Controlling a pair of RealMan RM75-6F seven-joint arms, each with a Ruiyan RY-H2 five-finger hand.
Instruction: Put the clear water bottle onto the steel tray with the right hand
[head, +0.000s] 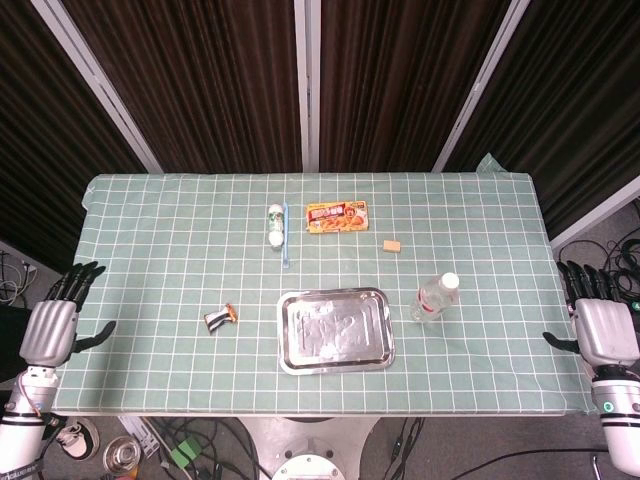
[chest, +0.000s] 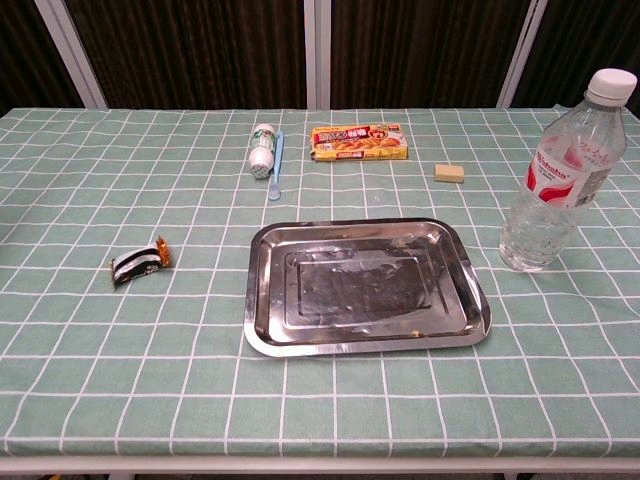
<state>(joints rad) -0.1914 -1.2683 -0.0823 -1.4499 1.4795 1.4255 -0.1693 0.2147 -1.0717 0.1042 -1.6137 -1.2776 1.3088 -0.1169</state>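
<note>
My right hand (head: 603, 328) hangs off the table edge, fingers spread, holding nothing. Clear water bottle (chest: 556, 176) stands upright just right of the steel tray (chest: 467, 262). Left hand (head: 52, 325) is open too.

The tray (chest: 365, 285) was shiny scuffed steel; the bottle (chest: 560, 180) clear glossy plastic; the tablecloth (chest: 120, 360) matt.

A water bottle (head: 436, 297) is seen upright just right of a steel tray (head: 335, 329) on the bench (head: 150, 230). The left hand (head: 55, 322) and right hand (head: 600, 325) are held open off the bench's sides.
</note>
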